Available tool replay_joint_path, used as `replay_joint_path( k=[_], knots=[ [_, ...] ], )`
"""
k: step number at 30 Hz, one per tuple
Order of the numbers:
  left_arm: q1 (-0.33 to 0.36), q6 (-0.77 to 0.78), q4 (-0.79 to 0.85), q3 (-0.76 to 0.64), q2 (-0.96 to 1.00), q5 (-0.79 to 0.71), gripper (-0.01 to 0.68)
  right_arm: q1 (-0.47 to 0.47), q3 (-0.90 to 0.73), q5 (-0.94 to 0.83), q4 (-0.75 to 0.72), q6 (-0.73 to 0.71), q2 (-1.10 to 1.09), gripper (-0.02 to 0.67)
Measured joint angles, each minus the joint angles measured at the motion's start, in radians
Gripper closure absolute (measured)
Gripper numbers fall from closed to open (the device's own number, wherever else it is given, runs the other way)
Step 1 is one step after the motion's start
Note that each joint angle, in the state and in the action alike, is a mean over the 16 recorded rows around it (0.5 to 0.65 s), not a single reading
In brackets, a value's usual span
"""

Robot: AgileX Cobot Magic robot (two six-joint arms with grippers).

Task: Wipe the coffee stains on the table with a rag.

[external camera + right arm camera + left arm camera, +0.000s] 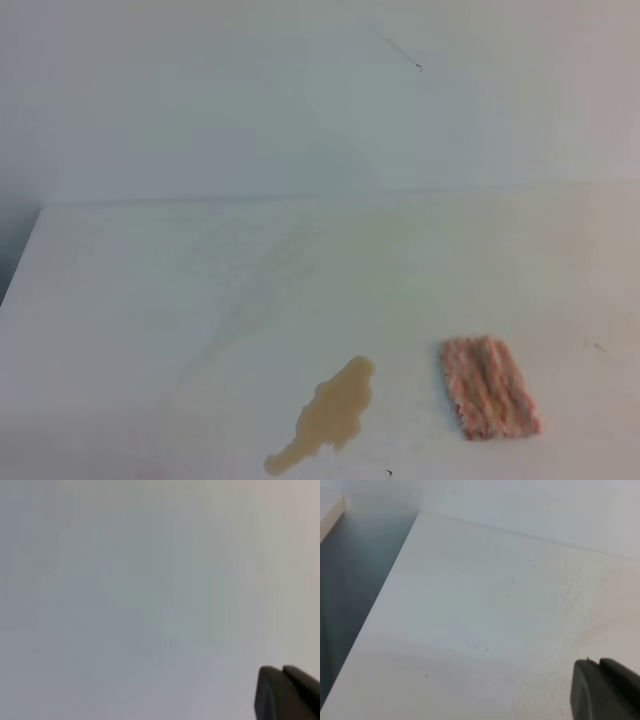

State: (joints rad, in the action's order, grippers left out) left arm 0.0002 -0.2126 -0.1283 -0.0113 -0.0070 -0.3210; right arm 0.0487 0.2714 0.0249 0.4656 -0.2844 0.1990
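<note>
1 pale tan pool, the coffee stains (328, 415), lies near the front edge of the white desk (200, 290), and the pink-and-white striped rag (488, 387) lies flat just to its right, apart from it and untouched. Neither arm shows in the high view. The right gripper (289, 692) peeks in at the corner of its wrist view with its jaws closed on nothing, while the left gripper (606, 690) shows only a dark tip over bare desk, so I cannot tell its state.
</note>
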Motion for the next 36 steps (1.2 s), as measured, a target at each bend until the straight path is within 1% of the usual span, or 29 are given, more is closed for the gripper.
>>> replay_joint_path(
  k=[8,12,16,20,25,29,33,36],
  knots=[
    [0.000,0.000,0.000,-0.008,-0.005,0.003,0.673,0.000,0.216,-0.372,0.030,-0.033,0.330,0.652],
    [0.000,0.000,0.000,-0.008,-0.005,0.003,0.673,0.000,0.312,-0.556,0.080,-0.067,0.488,0.652],
    [0.000,0.000,0.000,-0.008,-0.005,0.003,0.673,0.000,0.381,-0.706,0.192,-0.140,0.621,0.652],
    [0.000,0.000,0.000,-0.011,-0.007,0.004,0.673,0.000,0.417,-0.812,0.360,-0.275,0.734,0.652],
    [0.000,0.000,0.000,-0.006,-0.004,0.002,0.673,-0.018,0.428,-0.894,0.568,-0.437,0.860,0.651],
    [0.000,0.000,0.000,-0.011,-0.007,0.004,0.673,-0.067,0.428,-0.919,0.658,-0.531,0.956,0.650],
    [0.000,0.000,0.000,-0.017,-0.011,0.006,0.673,-0.152,0.429,-0.886,0.645,-0.538,1.046,0.649],
    [0.000,0.000,0.000,-0.011,-0.007,0.004,0.673,-0.232,0.435,-0.819,0.567,-0.462,1.105,0.648]
  ],
)
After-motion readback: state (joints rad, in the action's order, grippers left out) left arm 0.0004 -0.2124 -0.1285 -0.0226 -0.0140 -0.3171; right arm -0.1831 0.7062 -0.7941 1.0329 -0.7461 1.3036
